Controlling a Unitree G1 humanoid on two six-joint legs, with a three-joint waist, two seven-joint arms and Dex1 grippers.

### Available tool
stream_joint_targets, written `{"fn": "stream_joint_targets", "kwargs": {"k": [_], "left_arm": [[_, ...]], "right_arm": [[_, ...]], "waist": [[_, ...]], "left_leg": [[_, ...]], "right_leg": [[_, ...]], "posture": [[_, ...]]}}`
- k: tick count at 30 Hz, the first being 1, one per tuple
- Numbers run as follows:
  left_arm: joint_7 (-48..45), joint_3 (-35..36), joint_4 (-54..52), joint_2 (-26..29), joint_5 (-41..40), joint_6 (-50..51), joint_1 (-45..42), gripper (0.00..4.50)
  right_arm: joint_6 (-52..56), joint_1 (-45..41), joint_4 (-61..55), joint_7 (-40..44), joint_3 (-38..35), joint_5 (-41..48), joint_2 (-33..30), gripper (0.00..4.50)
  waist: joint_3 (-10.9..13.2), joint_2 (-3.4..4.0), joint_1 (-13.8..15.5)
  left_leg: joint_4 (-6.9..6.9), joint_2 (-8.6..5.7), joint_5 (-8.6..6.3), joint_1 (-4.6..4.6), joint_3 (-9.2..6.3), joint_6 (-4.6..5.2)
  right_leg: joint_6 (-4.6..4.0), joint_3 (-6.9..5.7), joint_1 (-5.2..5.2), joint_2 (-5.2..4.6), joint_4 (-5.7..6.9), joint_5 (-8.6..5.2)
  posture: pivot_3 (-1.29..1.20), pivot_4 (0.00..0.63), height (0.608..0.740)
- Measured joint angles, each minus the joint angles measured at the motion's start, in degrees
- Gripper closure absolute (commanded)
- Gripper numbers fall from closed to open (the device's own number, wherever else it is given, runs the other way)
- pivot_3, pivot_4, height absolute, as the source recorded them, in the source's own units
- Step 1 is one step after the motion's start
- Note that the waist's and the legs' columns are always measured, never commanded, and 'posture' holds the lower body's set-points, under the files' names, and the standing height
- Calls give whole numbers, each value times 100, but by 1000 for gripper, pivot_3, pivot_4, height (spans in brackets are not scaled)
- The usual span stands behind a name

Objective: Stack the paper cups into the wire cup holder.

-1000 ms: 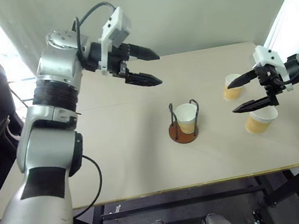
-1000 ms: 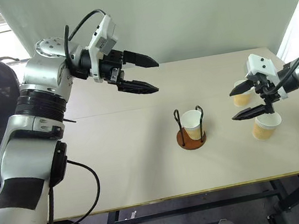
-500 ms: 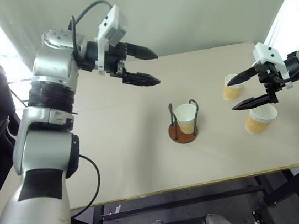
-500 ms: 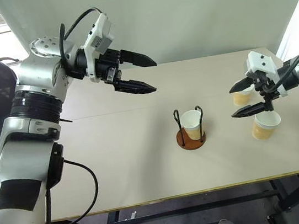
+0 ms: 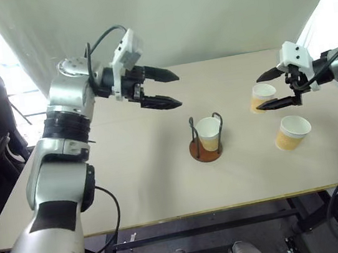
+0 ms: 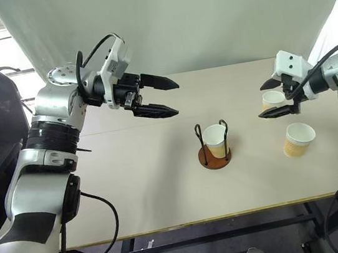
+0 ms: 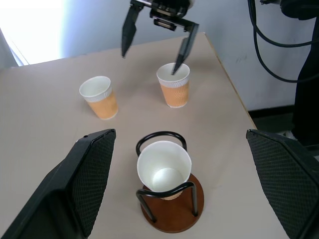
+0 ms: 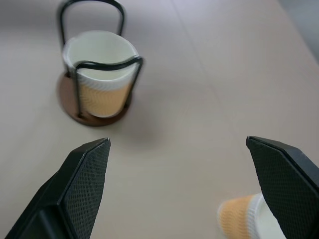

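The paper cups number three, each tan-yellow and ribbed outside, white inside with a rolled white rim, all upright. I see one cup (image 5: 209, 133) already seated in the wire cup holder (image 5: 205, 139), near the middle of the table (image 5: 131, 169). The holder is a round rust-brown disc with thin black wire loops rising on two sides of the cup, about as tall as the cup itself.

The other two cups stand loose on the right side of the table, well apart from the holder. The farther cup (image 5: 262, 97) sits toward the far right; the nearer cup (image 5: 292, 132) stands closer to me and slightly more to the right. They are near each other but not touching.

My right hand (image 5: 268, 90) hovers at the farther cup with its fingers spread wide, one finger above the cup's rim and the other just in front of it. It holds nothing.

My left hand (image 5: 172, 89) hangs above the far left part of the table, fingers also wide apart and empty, pointing right toward the middle.

Between the loose cups and the holder I see only bare pale table. A pale curtain (image 5: 203, 8) hangs behind the far edge.
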Motion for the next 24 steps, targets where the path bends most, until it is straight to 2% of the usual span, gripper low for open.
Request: {"fn": "stream_joint_targets", "kwargs": {"k": [7, 18, 19, 21, 24], "left_arm": [[16, 318, -372, 8, -196, 401, 131, 7], [180, 666, -687, 9, -361, 727, 334, 7], [244, 703, -702, 0, -380, 738, 375, 7], [399, 899, -850, -46, -453, 729, 473, 7], [582, 977, -884, -134, -498, 710, 827, 7]], "right_arm": [[-698, -524, 997, -271, 69, -504, 359, 0], [-1550, -999, 2428, -1258, 292, -1379, 651, 0], [-1609, -1054, 2520, -1395, 300, -1462, 670, 0], [-1714, -1205, 2690, -1666, 320, -1602, 696, 0], [-1849, -1202, 2906, -1857, 429, -1782, 800, 0]], "waist": [[-2, 2, -7], [-3, 4, -7], [-3, 4, -8], [177, 2, -7], [219, -8, -8]], "left_leg": [[-2, 0, 1, 8, 2, 0], [-3, 2, 0, 11, 0, -3], [-3, 2, -1, 12, 0, -5], [-41, 1, 8, 72, -12, -17], [-93, 0, 52, 83, -6, -27]], "right_leg": [[-7, -3, 3, 3, -2, 5], [-13, -5, 2, -1, -2, 9], [-14, -5, 3, -1, -2, 10], [-34, 2, 67, -4, -42, 30], [-15, 5, 66, -10, -72, 65]], "posture": [[0, 0, 740], [0, 0, 740], [0, 150, 740], [0, 150, 740], [0, 150, 740]]}}
